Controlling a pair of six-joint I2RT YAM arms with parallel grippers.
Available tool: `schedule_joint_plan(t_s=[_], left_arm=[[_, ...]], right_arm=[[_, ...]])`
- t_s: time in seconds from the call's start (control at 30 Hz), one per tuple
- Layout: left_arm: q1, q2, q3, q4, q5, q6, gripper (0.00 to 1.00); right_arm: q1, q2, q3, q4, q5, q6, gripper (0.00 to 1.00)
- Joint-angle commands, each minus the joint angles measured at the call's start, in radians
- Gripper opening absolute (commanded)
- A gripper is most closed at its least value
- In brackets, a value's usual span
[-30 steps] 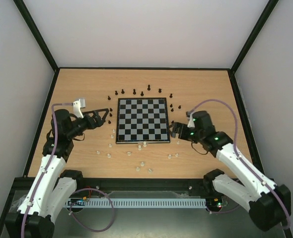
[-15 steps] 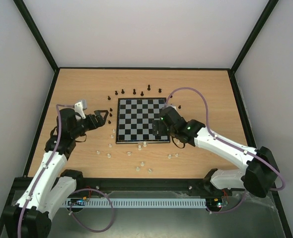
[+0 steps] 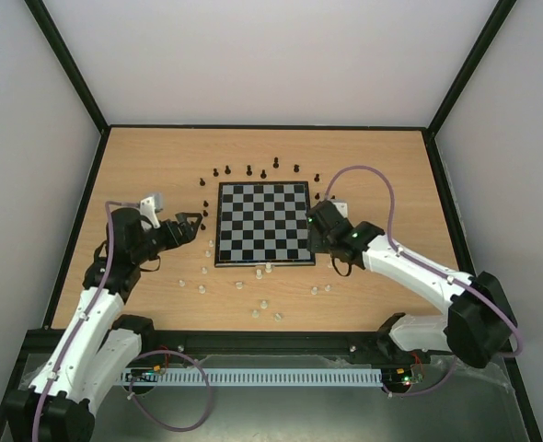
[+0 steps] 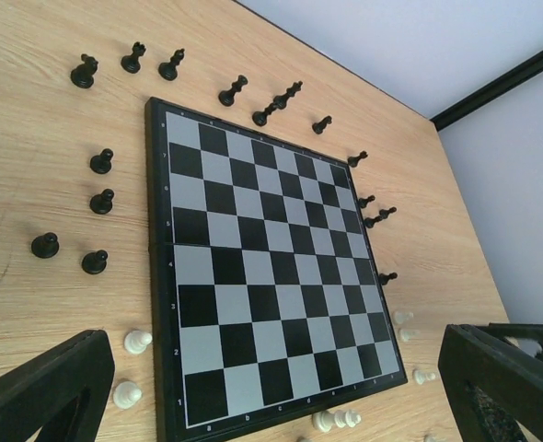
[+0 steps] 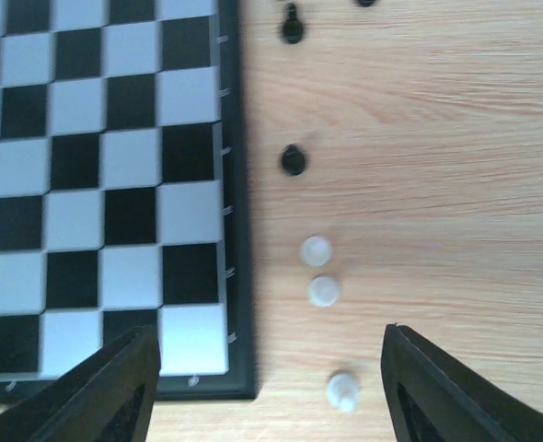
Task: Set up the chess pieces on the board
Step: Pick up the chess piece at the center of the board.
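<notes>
From above: the wooden table (image 3: 143,166) carries the board (image 3: 263,223) at its middle, and my two arms reach in from the near edge on either side of it. My left gripper (image 3: 190,226) hangs just off the board's left edge. My right gripper (image 3: 314,227) sits over its right edge. In this view the chessmen are mere specks.

My left wrist camera sharpens them. The black pieces (image 4: 101,201) stand on the wood along the board's left, far and right sides, and pale pieces stand at the near edge. The jaws frame this view spread fully wide, gripping nothing.

My right wrist camera looks straight down. The jaws are parted and hold nothing, and three white pieces (image 5: 324,291) sit just right of the board's frame. I cannot tell whether they stand upright.
</notes>
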Motion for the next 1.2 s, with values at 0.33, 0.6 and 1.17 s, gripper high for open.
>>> schedule_joint_plan(t_s=[0.33,0.6,1.17], left_arm=[[-0.008,0.082,-0.002,0.013,0.028,0.007,0.99],[-0.029,0.082,0.002,-0.008,-0.002,0.014,1.0],[-0.034,0.083,-0.007,-0.002,-0.024,0.009,0.99]], right_arm=[[-0.253,0.244,0.108,-0.019,-0.19,-0.14,0.4],[-0.275,0.343,0.144,-0.008,-0.234,-0.178,0.3],[-0.276,0.412,0.141,0.011,-0.258,-0.201,0.21]])
